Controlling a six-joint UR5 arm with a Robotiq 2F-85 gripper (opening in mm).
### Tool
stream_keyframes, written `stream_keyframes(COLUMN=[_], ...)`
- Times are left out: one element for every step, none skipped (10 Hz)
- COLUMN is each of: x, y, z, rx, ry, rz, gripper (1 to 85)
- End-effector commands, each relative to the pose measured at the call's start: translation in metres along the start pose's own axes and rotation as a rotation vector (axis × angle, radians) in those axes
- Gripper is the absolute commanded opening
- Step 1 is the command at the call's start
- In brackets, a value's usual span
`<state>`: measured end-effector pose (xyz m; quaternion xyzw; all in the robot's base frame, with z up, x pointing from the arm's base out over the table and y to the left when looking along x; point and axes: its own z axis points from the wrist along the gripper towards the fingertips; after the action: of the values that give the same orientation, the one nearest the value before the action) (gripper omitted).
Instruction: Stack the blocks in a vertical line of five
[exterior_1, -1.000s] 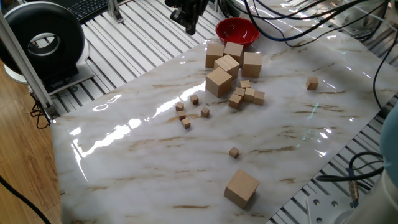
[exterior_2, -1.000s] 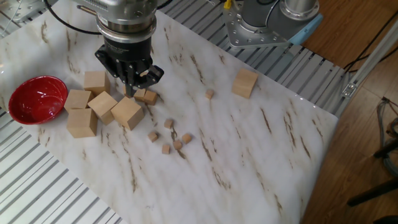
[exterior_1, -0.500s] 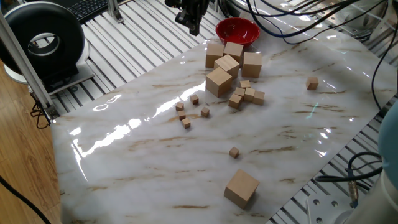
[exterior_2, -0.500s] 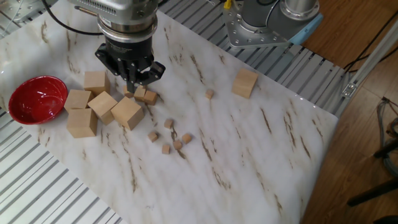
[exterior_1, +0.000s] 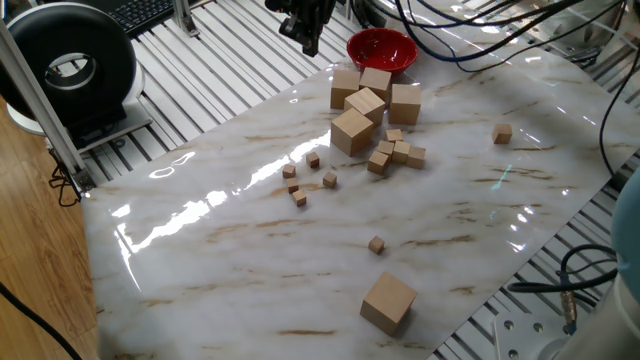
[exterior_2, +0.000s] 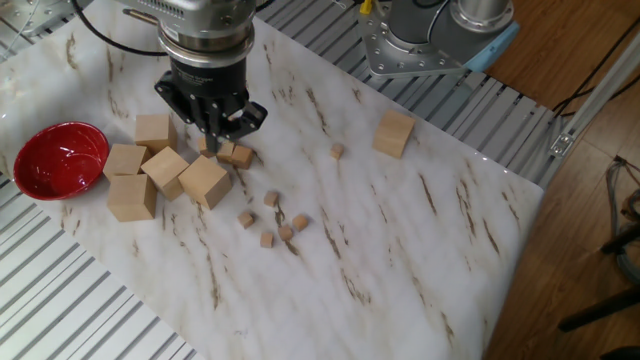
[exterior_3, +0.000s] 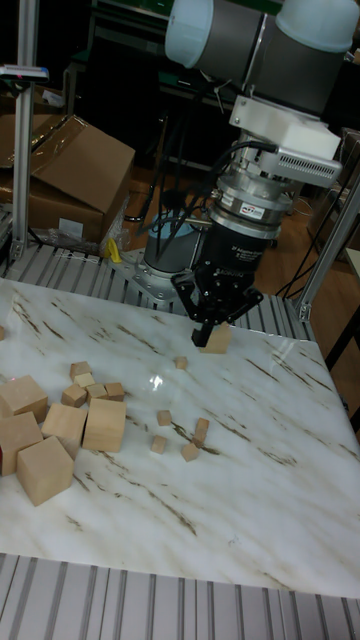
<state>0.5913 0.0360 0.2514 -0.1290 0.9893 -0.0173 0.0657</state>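
The gripper (exterior_2: 214, 135) is hanging above the table (exterior_2: 420, 230), fingers seemingly drawn together on nothing, though I cannot tell for sure. The blocks (exterior_2: 272, 222) are lying scattered near the table's middle, unstacked, beside the bigger cubes (exterior_2: 204, 180).

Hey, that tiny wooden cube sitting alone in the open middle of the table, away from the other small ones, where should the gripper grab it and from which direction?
Come straight down from above on the lone tiny cube and pinch two opposite side faces. It sits flat on the marble table with bare surface all round, so the fingers have room on either side. It looks slightly turned, so the gripper should probably rotate to match its faces.
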Motion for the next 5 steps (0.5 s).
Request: stream_keyframes(x=[-0.0117, -0.0098, -0.0106, -0.0126, -0.0121], y=[0.0166, 0.0127, 0.0124, 0.0139, 0.0141], z=[-0.0023, -0.0020, -0.0020, -0.0033, -0.0042], rx=[-0.068, -0.052, -0.052, -0.056, -0.056], ry=[-0.043, -0.036, -0.039, -0.048, -0.048], rz=[0.079, 0.088, 0.093, 0.103, 0.108], gripper=[1.0, 1.0, 1.0, 1.0, 1.0])
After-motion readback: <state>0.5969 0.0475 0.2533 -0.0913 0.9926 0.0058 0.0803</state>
